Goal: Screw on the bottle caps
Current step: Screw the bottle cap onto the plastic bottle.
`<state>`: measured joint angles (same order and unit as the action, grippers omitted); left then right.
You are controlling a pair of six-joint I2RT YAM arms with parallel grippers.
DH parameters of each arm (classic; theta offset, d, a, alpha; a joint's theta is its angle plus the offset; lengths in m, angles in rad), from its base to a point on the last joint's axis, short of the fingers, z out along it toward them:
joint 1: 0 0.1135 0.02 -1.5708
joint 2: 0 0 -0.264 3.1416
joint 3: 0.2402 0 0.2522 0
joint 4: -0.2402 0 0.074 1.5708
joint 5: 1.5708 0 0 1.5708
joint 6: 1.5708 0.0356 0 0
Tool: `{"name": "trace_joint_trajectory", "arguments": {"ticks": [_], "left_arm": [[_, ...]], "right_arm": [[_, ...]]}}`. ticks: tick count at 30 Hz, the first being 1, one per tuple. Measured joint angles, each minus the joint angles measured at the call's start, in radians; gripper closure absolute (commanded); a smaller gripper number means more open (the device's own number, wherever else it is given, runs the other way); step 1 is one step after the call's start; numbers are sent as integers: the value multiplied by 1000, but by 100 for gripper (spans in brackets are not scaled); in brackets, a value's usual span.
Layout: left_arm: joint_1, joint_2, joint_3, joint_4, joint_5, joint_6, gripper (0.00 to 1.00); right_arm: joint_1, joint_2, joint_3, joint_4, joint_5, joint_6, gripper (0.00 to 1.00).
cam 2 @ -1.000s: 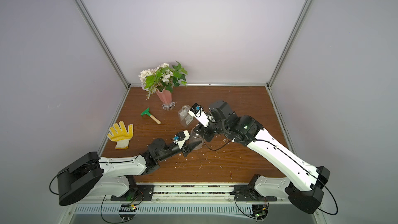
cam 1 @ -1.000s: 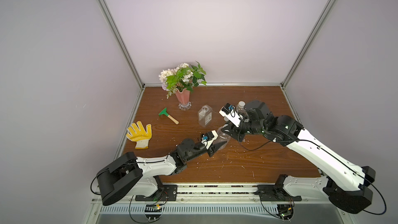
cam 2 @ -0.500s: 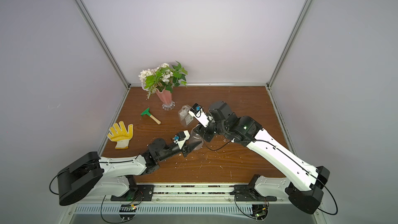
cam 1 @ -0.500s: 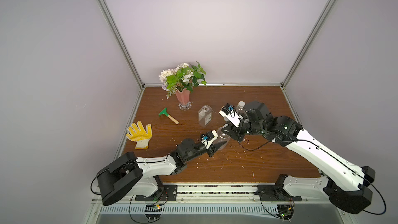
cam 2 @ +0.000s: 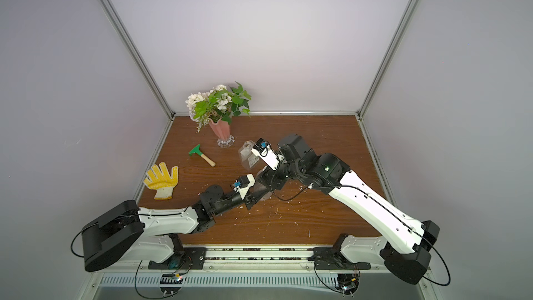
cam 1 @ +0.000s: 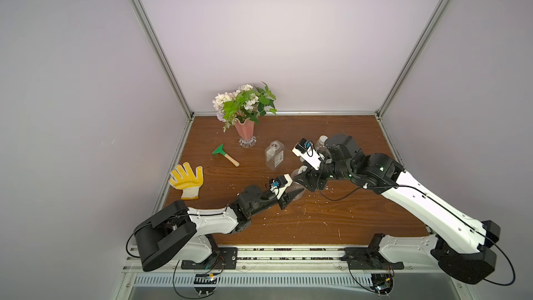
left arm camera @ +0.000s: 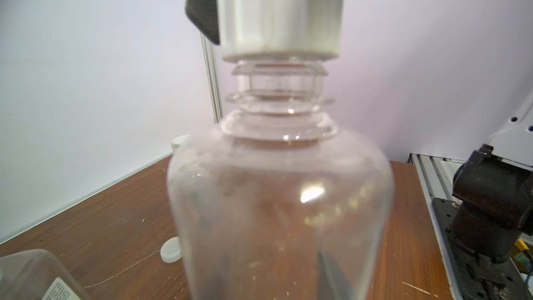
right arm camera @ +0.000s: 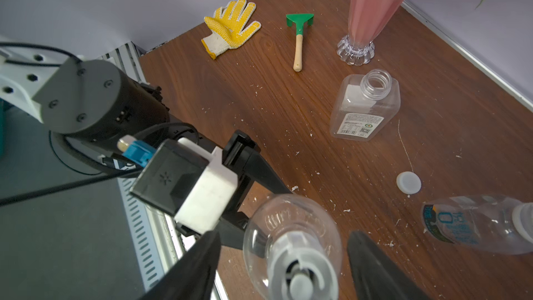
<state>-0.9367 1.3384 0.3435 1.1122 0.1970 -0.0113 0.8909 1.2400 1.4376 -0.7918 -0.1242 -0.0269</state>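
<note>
Straddling the nozzle cap [right arm camera: 302, 272], the right tool [right arm camera: 284, 238] stood spread, jaws clear on both sides. The cap sat atop the rounded bottle [left arm camera: 282, 212], neck up along that tool's line, pinched by the left tool [right arm camera: 269, 216] near the middle of the bench [cam 1: 360, 220]. Both tools had barely shifted since a second earlier.

White links [cam 1: 427, 209], black joints [cam 1: 380, 168], black cables [right arm camera: 57, 189].
</note>
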Motion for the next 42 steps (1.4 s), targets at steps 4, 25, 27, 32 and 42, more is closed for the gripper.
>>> {"name": "trace_joint_trajectory", "arguments": {"ticks": [4,25,27,32,42], "left_arm": [[0,0,0,7,0,-11,60],[103,-196,-104,51,156,-106,56],[103,-209,-97,42,192,-104,55],[105,-212,-82,27,269,-103,55],[105,-176,-52,18,317,-104,55]], "right_arm": [[-2,-6,2,5,27,-22,13],[-286,-182,-179,381,-667,-307,12],[-279,-175,-189,391,-712,-338,13],[-225,-143,-198,404,-742,-393,16],[-175,-69,-196,399,-733,-412,33]]}}
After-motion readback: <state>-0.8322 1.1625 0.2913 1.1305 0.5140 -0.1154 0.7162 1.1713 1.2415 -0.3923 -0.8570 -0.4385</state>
